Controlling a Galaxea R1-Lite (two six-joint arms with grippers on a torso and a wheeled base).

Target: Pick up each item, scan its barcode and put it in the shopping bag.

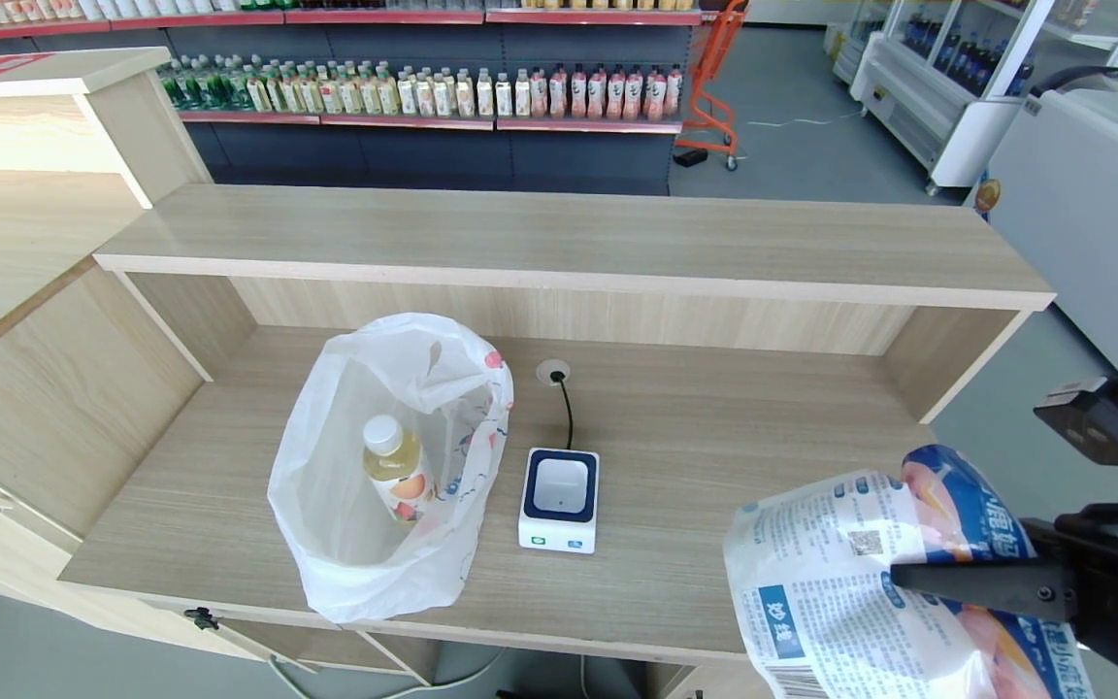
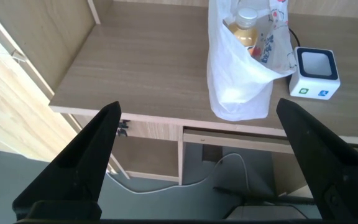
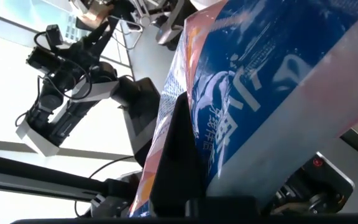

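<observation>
My right gripper (image 1: 918, 578) is shut on a blue, white and pink bag of dental floss picks, held in the air off the counter's front right corner, its printed back facing up. In the right wrist view the bag (image 3: 260, 93) of floss picks sits against a dark finger (image 3: 182, 155). A white shopping bag (image 1: 394, 466) stands open on the counter left of centre, with a juice bottle (image 1: 394, 466) upright inside. The white and blue barcode scanner (image 1: 560, 497) sits just right of the bag. My left gripper (image 2: 197, 162) hangs open above and in front of the counter edge, nothing between its fingers.
The wooden counter (image 1: 714, 466) has a raised shelf (image 1: 569, 238) behind and side walls at both ends. A black cable (image 1: 567, 408) runs from the scanner to a grommet. Store shelves with bottles (image 1: 423, 92) stand beyond.
</observation>
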